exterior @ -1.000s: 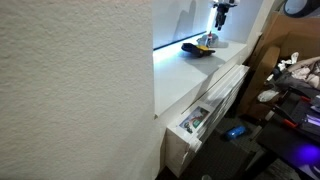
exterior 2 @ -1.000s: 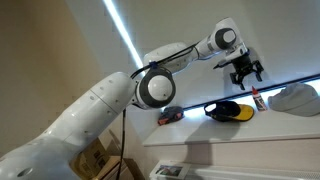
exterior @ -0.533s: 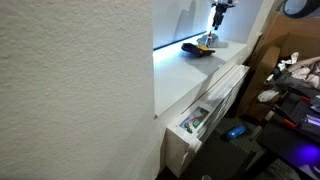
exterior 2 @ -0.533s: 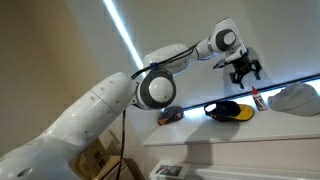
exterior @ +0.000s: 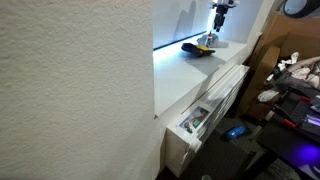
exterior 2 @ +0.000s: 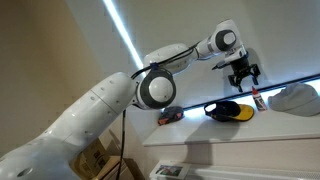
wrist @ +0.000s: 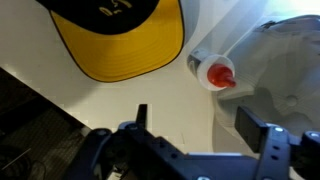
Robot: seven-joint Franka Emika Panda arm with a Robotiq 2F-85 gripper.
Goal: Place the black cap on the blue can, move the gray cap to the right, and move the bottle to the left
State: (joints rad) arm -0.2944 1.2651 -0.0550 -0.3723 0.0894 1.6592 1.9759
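Hovering near bottle (wrist: 215, 72): gripper (exterior 2: 243, 72) above and slightly to one side of it, jaws spread wide, nothing between them, nothing held. Bottle upright on white shelf (exterior 2: 190, 130), red top facing wrist camera. Black cap (exterior 2: 228, 110) with yellow brim lying just beside bottle, on the arm-base side. Gray cap (exterior 2: 295, 97) just beside bottle on the opposite side. Contact between bottle and either cap: cannot tell.
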